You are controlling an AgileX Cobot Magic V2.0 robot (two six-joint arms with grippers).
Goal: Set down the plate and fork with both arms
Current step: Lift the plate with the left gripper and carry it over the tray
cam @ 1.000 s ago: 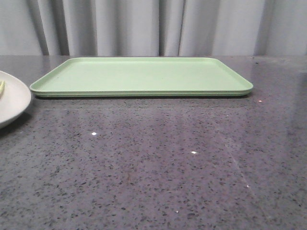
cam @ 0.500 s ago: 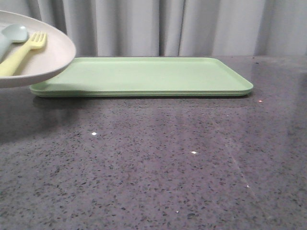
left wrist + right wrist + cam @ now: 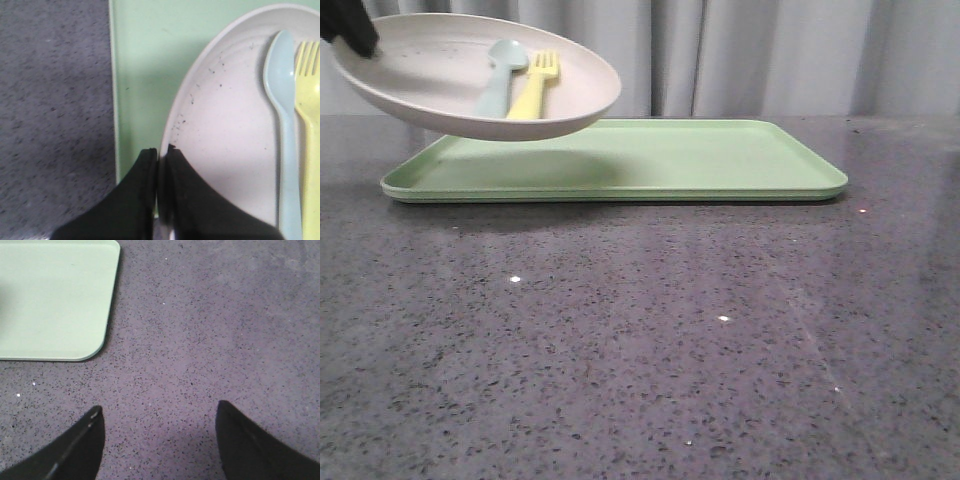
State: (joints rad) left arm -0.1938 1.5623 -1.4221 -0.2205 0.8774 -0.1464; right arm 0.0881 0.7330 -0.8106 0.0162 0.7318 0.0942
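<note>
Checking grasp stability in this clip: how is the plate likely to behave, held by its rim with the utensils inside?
The plate looks rigid, probably light plastic. The left gripper pinches only its rim, so it may sag or pivot. It already tilts, and the smooth fork and blue spoon lying loose inside could slide.

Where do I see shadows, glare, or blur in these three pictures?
Front view: the plate casts a soft shadow on the tray; small bright glints dot the table. Left wrist view: the left gripper is dark and slightly blurred. Right wrist view: the right gripper fingers are featureless black.
</note>
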